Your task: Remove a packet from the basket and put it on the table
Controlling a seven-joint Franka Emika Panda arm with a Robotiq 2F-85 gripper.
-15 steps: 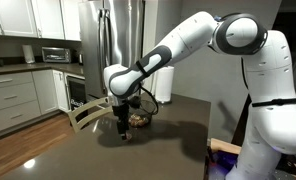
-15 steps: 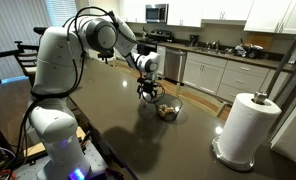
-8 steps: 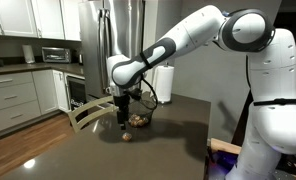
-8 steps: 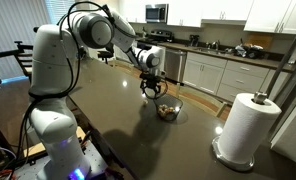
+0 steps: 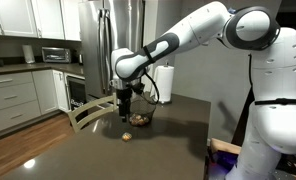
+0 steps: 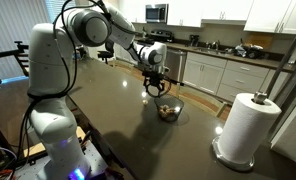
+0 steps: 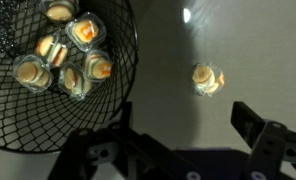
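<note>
Packet [image 7: 206, 78] lies on the table [image 7: 253, 40] just beside the basket [image 7: 28, 125], below the wide-open, empty gripper [image 7: 183, 115], so any low sideways move could knock it away.

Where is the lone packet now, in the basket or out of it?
Out of it. In the wrist view the packet lies on the table, clear of the basket, which holds several more.
</note>
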